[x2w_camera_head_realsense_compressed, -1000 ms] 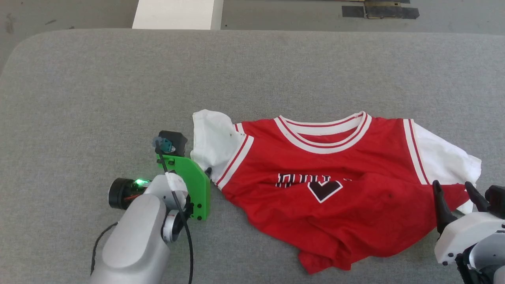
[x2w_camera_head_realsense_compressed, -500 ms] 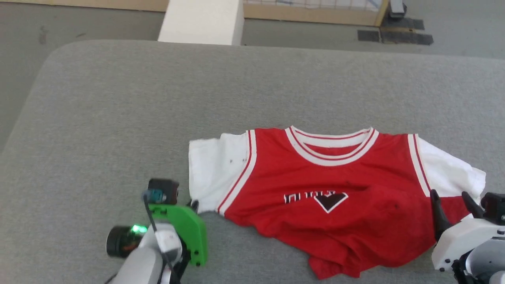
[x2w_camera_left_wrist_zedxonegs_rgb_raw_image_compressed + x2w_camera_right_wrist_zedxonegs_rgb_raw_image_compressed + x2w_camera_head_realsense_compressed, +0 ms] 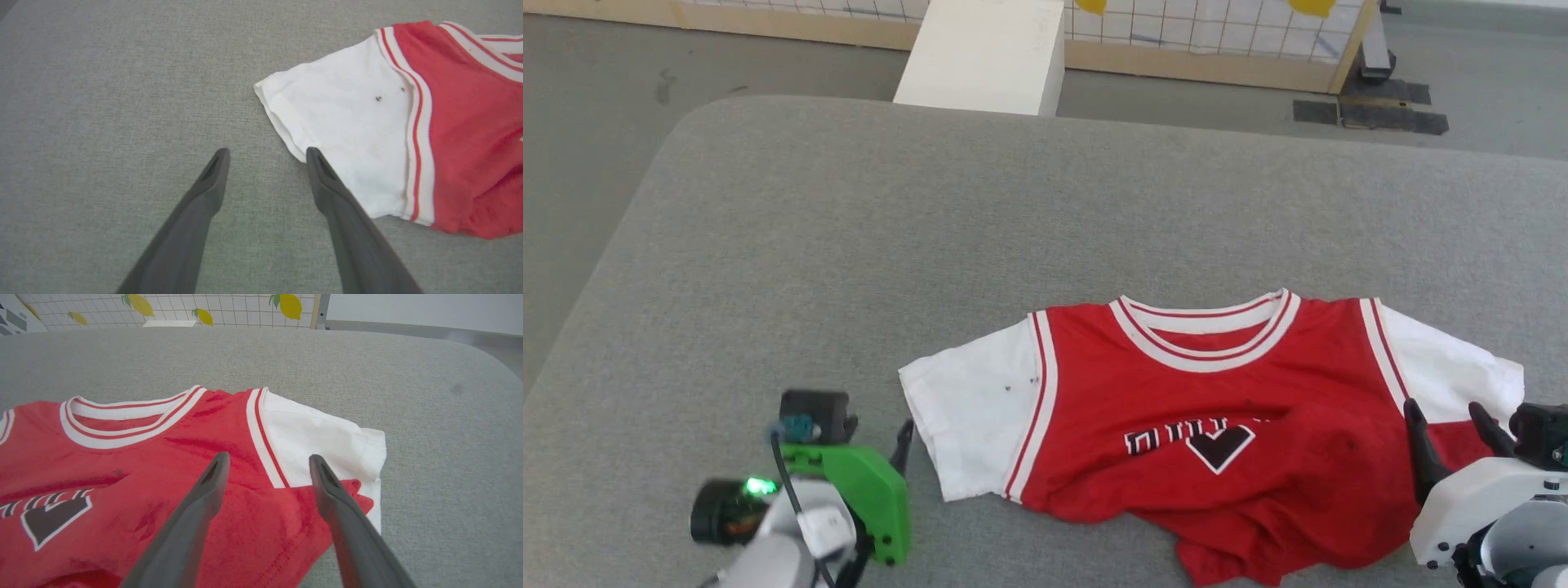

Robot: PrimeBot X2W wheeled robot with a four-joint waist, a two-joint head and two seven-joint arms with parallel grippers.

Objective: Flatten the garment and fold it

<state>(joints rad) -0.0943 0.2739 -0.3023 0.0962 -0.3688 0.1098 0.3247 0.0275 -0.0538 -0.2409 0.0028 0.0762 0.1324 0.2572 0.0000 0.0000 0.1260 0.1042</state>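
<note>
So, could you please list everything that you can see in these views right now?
garment: one, red with white sleeves, lying front up on the table, lower hem rumpled.
table: one, grey and fabric-covered, under the garment.
white block: one, white, beyond the table's far edge.
grid panel: one, white grid in a wooden frame with yellow lemon pictures, behind the block.
tape patches: a few, black, on the grey floor.
left gripper: one, dark fingers, open, beside the garment's left edge.
right gripper: one, dark fingers, open, over the garment's right side.
</note>
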